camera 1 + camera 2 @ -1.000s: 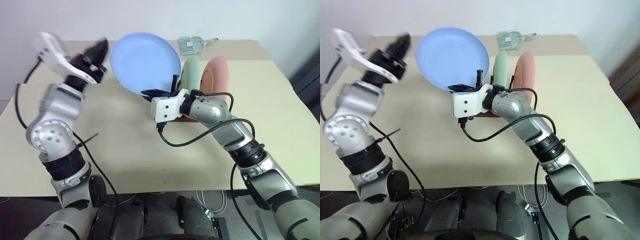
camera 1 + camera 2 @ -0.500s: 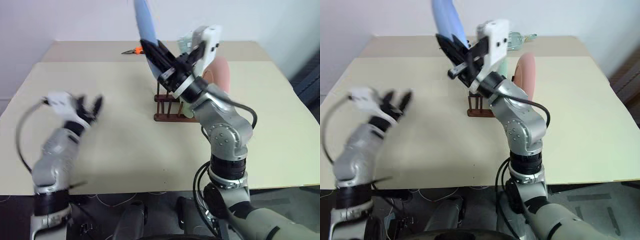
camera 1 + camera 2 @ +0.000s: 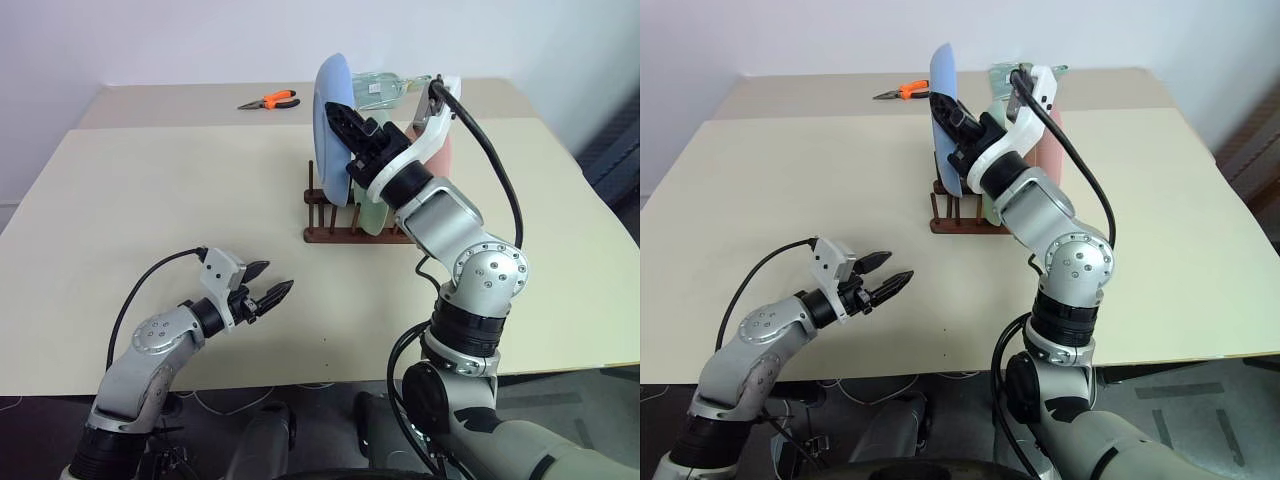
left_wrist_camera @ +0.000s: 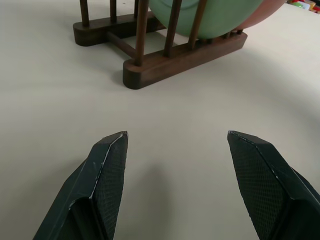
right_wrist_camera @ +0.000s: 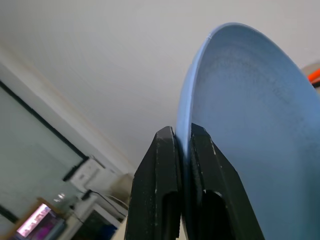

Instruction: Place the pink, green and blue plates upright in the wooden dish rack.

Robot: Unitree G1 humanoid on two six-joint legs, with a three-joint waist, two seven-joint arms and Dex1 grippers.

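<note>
Since a second earlier the left gripper (image 3: 268, 295) had dropped from the upper left of the frame to the lower left, low over the table (image 3: 150, 190), and the blue plate (image 3: 328, 120) had been turned from face-on to edge-on. The right gripper (image 5: 182, 145) was clamped on that plate's rim, holding it upright over the left end of the wooden dish rack (image 3: 340, 225) at upper centre. The green plate (image 4: 210, 15) stood between the pegs, the pink plate (image 3: 440, 150) just right of it. The left jaws stood apart, empty. Orange pliers (image 3: 270, 100) lay at the top of the frame
</note>
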